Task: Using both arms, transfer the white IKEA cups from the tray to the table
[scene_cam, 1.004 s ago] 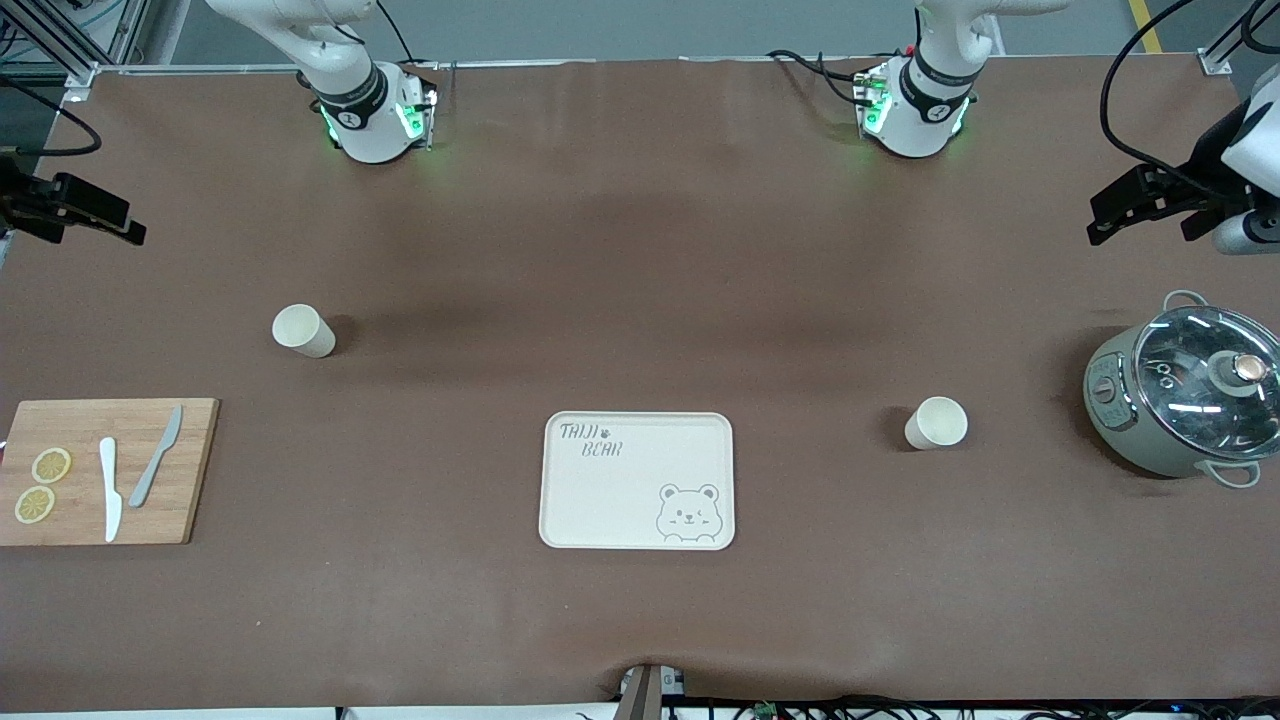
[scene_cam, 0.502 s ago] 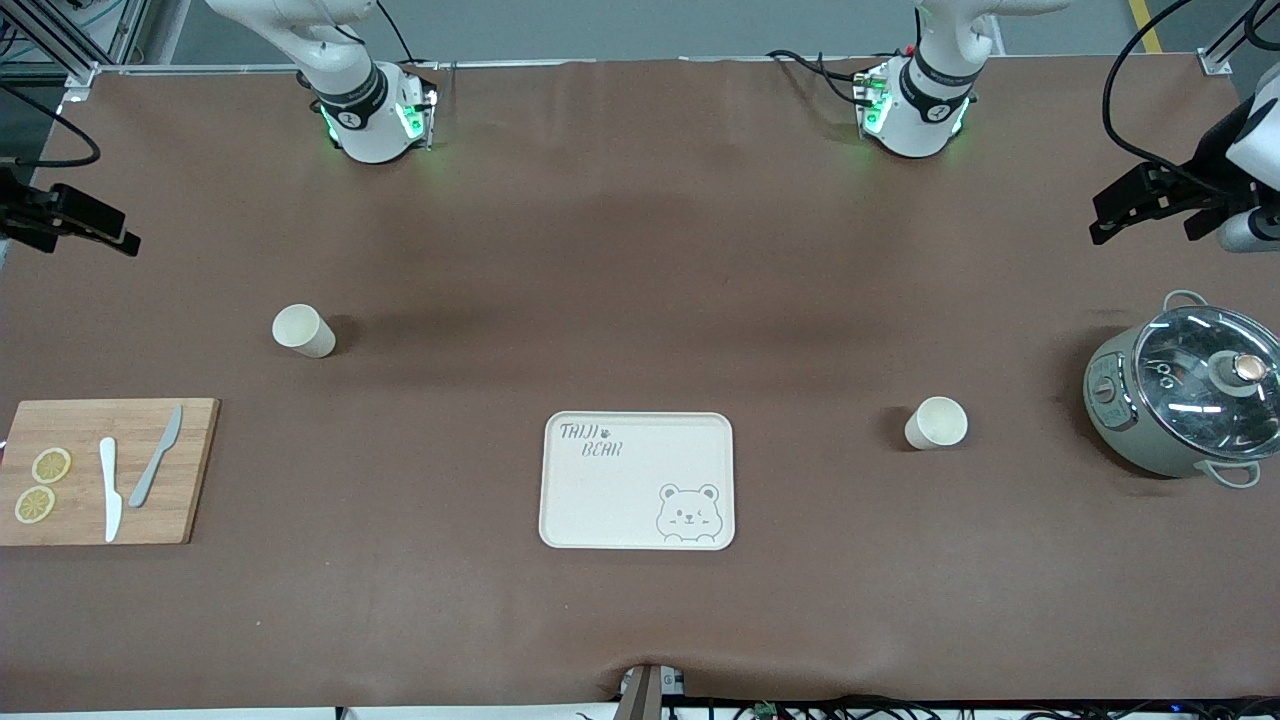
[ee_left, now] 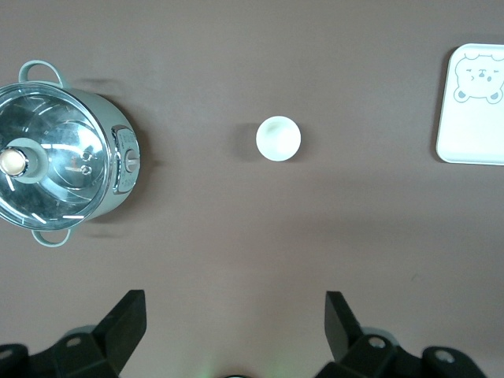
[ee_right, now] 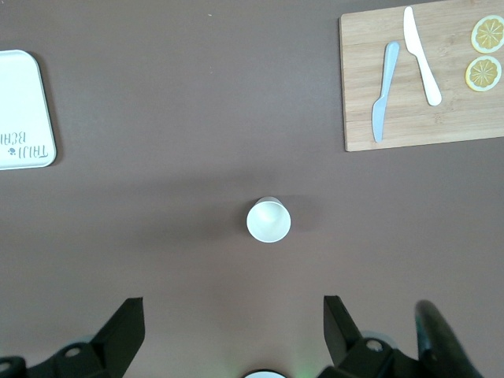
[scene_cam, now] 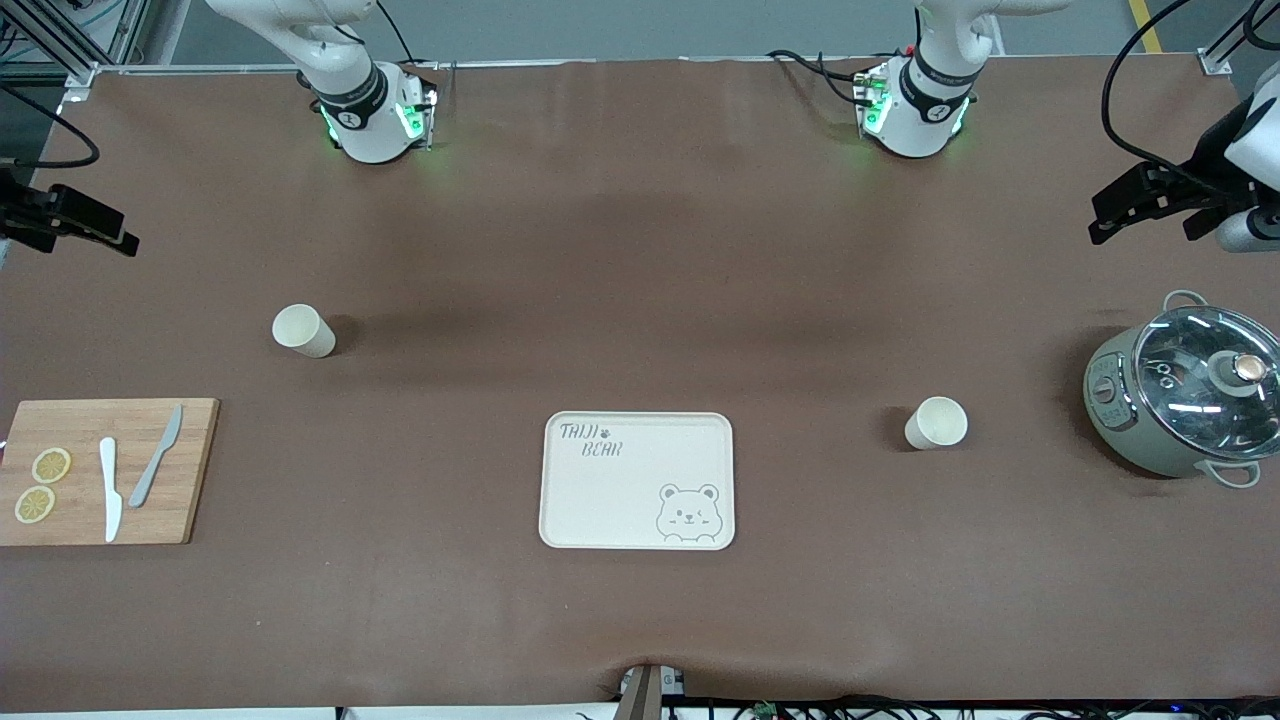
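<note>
Cream-white handleless cups (scene_cam: 303,330) (scene_cam: 936,423) stand upright, well apart.

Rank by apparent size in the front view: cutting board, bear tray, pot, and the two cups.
1. cutting board
2. bear tray, only slightly smaller
3. pot, partly cut off
4. the two cups, alike

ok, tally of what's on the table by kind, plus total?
Cups: 2, one toward the right arm's end, one toward the left arm's end
Tray: 1
Cutting board: 1
Knives: 2, white and grey
Lemon slices: 2
Lidded pot: 1
Total: 9
</note>
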Available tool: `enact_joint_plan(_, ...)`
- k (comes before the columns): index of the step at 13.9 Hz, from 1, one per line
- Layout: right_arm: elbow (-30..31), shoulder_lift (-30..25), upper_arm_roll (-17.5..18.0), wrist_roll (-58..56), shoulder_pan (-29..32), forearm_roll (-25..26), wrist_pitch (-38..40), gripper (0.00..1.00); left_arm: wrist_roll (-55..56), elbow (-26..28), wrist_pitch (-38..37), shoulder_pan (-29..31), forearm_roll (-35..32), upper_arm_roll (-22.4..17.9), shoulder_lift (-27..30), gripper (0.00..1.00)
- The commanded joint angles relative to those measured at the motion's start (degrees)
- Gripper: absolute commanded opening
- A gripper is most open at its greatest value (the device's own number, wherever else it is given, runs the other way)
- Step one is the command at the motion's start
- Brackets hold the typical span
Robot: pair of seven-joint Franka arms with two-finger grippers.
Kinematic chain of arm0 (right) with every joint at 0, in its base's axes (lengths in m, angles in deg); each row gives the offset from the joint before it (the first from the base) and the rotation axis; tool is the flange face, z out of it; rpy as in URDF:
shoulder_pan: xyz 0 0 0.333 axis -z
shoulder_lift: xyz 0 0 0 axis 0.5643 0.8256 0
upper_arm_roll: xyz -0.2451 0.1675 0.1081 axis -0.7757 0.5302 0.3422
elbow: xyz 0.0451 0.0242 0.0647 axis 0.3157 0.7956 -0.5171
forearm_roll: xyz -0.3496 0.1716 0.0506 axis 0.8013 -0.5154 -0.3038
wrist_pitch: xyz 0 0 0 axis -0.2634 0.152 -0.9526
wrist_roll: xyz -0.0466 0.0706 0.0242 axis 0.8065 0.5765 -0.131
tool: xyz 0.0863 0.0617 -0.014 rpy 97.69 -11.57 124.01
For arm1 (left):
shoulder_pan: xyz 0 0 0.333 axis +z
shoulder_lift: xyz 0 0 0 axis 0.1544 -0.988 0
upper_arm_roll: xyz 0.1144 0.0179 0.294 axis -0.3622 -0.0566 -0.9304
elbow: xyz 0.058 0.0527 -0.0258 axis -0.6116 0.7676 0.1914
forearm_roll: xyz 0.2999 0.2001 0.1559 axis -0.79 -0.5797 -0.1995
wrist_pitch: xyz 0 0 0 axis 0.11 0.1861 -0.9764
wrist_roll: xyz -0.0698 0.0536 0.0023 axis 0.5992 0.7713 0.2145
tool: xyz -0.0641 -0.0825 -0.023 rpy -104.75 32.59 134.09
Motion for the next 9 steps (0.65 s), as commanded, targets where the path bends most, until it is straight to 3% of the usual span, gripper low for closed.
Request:
enact_joint_plan(1,0.7,-0.57,-0.07,0.68,-0.32,1.0,-0.06,1.0,-0.74,-1.64,-0.49,0.17,-0.94,0.37,-0.43,1.0)
enact_joint_plan(9,0.79,-0.65,-0.07,0.76,-0.41,1.0,0.2,1.0,-0.65,-2.0,-0.49,0.08,-0.94,0.37,-0.43,1.0)
